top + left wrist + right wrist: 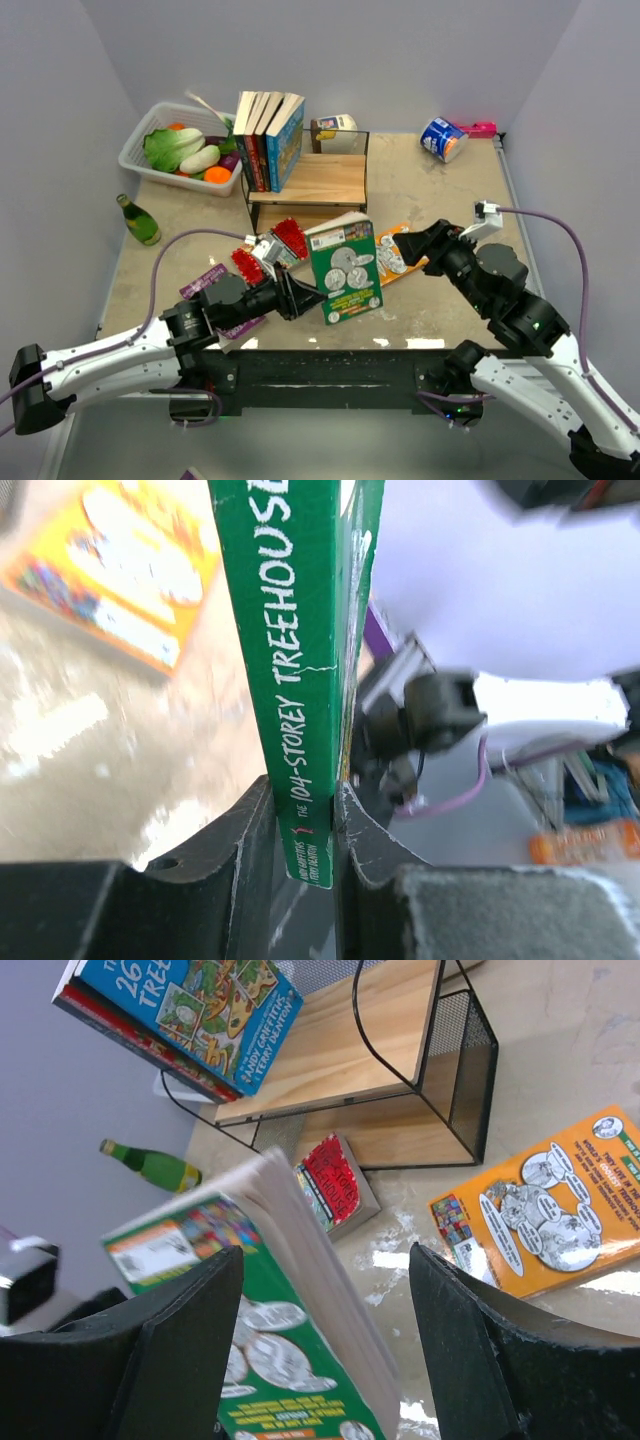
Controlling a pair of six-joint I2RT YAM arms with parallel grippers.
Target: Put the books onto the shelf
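Firmly left fingers (245, 850) clamp the green book (345, 270), masking an orange book (400, 255); right fingers (180, 1350) gape

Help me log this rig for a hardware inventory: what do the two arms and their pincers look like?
The left arm and right arm have white shells with black joints, and a thin purple cable loops along each. The left pincer and right pincer each have two broad, matte-black, wedge-shaped fingers.

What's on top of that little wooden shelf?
A few books stand upright at the left end of the shelf, a blue cover outermost; the rest of the top shows bare wood. What lies behind them is covered.
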